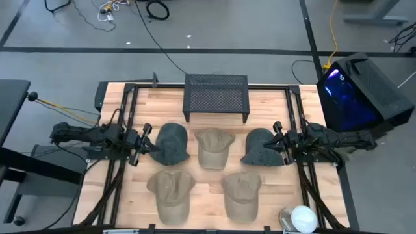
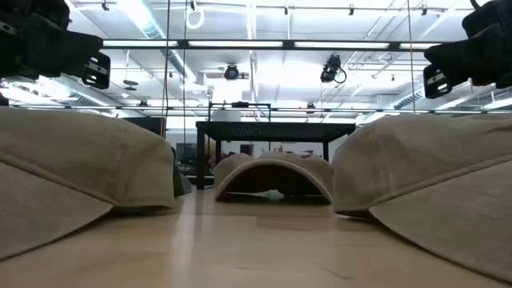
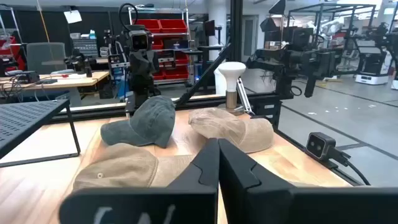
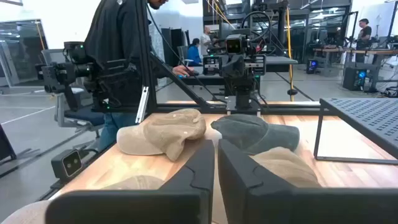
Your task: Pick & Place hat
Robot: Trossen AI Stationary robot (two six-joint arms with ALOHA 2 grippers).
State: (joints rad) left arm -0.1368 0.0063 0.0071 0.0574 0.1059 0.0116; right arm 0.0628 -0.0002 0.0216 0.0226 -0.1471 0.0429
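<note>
Five hats lie on the wooden table (image 1: 208, 211), each resting on its brim and crown. Two are dark grey, the left one (image 1: 172, 144) and the right one (image 1: 262, 147). Three are tan: one in the middle (image 1: 214, 147) and two near the front (image 1: 172, 192) (image 1: 241, 194). My left gripper (image 1: 148, 144) is shut beside the left dark hat, with nothing between its fingers (image 3: 217, 168). My right gripper (image 1: 278, 144) is shut beside the right dark hat, also holding nothing (image 4: 216, 163). In the low view both arms sit high above the table.
A black mesh rack (image 1: 216, 96) stands at the table's far middle. A white round object (image 1: 300, 218) sits at the near right corner. A black box with blue light (image 1: 357, 91) is off the table's right side. A person (image 4: 124, 56) stands beyond the table's left side.
</note>
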